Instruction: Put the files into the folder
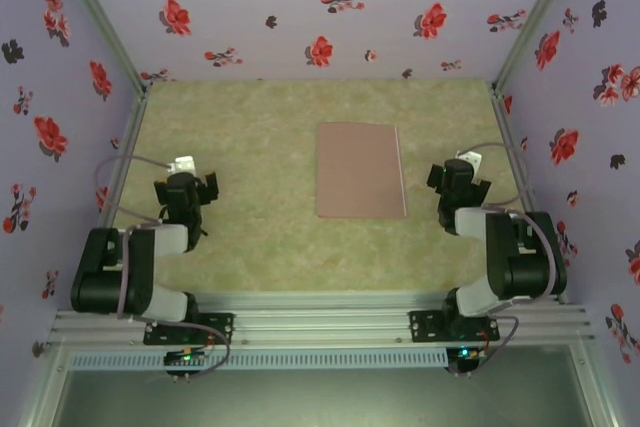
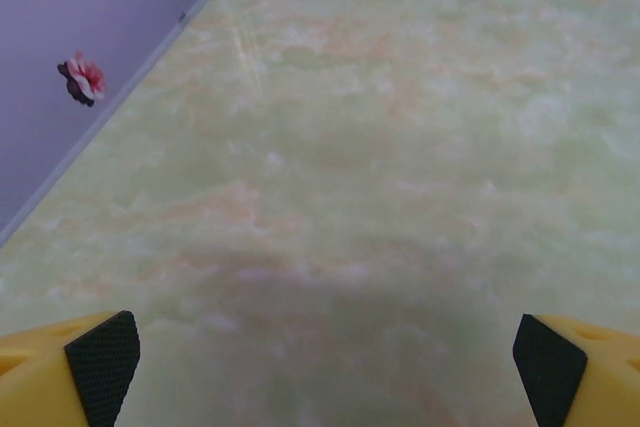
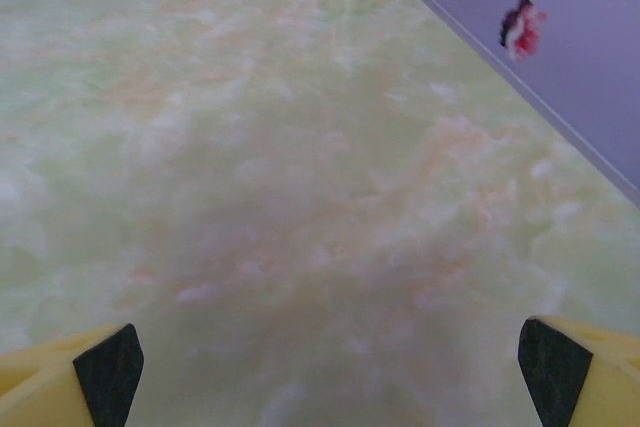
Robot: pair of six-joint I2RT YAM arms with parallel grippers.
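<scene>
Currently folder [image 1: 360, 169] lies flat on table [image 1: 250, 147] btwn left hand [image 2: 325, 367] & right hand [image 3: 325, 372], both released wide.

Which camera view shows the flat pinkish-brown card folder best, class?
The top external view: the flat pinkish-brown card folder lies whole and closed on the green marbled table. Both wrist cameras face that table and purple wall instead.

Folder [image 1: 361, 170]: flat on the table [image 1: 250, 137], just right of frame centre.
Left gripper [image 1: 184, 185]: left of frame, over the table, well apart from the folder.
Right gripper [image 1: 458, 182]: right of frame, near the folder's lower right corner, apart from it.
Rail [image 1: 320, 325]: across the bottom, before the table.
</scene>
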